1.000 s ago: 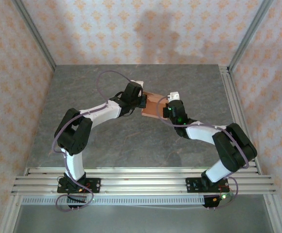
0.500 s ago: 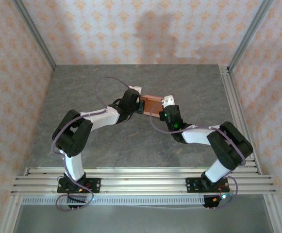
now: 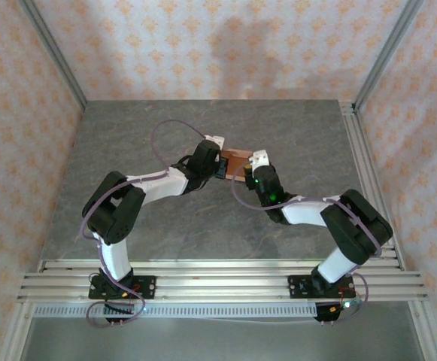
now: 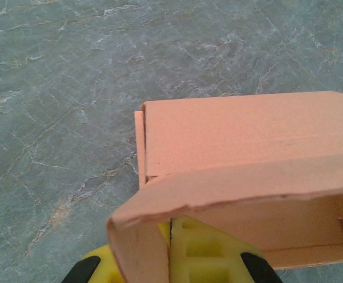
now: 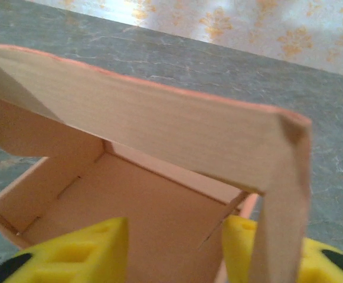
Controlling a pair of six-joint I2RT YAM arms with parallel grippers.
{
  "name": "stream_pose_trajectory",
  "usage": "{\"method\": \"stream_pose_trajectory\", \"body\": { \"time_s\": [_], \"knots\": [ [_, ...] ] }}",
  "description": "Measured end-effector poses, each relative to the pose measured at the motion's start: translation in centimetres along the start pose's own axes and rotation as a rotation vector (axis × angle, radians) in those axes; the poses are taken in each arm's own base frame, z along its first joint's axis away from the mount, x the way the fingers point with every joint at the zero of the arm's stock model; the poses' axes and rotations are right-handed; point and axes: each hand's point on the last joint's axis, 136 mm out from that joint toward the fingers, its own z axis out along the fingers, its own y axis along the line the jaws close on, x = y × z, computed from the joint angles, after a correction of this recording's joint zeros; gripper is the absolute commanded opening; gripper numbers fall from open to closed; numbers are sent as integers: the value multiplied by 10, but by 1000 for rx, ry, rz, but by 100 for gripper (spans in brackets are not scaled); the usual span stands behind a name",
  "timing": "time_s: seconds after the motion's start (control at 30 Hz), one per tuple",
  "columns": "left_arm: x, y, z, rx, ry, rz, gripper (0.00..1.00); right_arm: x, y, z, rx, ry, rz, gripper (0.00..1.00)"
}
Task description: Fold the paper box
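Observation:
The paper box (image 3: 238, 156), salmon-orange card, sits between the two grippers at the middle of the table. In the left wrist view its flat top panel (image 4: 242, 132) lies ahead, and a bent flap (image 4: 137, 247) covers part of my left finger. My left gripper (image 4: 171, 250) (image 3: 220, 165) is shut, pinching the box's near wall. In the right wrist view the box (image 5: 153, 212) is open toward me, with a long flap (image 5: 159, 127) raised over it. My right gripper (image 5: 172, 253) (image 3: 251, 168) is open, its yellow pads (image 5: 91, 253) spread across the box's inside.
The grey marbled table (image 3: 293, 128) runs wide around the box. Patterned walls and aluminium posts (image 3: 377, 56) enclose it. The aluminium rail (image 3: 218, 278) bearing both arm bases runs along the near edge.
The right gripper has opened, having been shut a second ago, and it shifted left and farther back. The box kept much the same open shape.

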Motion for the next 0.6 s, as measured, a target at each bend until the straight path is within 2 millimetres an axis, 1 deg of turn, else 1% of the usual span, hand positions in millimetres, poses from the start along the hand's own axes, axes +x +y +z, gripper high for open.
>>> {"method": "stream_pose_trajectory", "body": {
  "time_s": [0.03,0.1,0.17,0.27,0.33,0.43,0.6],
  "knots": [
    [0,0,0,-4,0,7,0,-4,1,-2,-9,-10,9,56],
    [2,0,0,-15,3,18,0,-15,1,-7,-22,-36,32,67],
    [4,-1,-1,-20,11,32,0,-30,1,-14,-40,-72,55,76],
    [7,-4,-1,-24,18,49,0,-49,0,-28,-65,-125,98,83],
    [8,-6,-1,-25,19,53,0,-57,-2,-39,-80,-148,123,85],
    [6,-9,-2,-21,17,57,0,-60,-8,-51,-91,-166,157,86],
    [-2,-13,-4,-23,11,65,0,-46,-20,-56,-96,-131,203,88]
  ]
}}
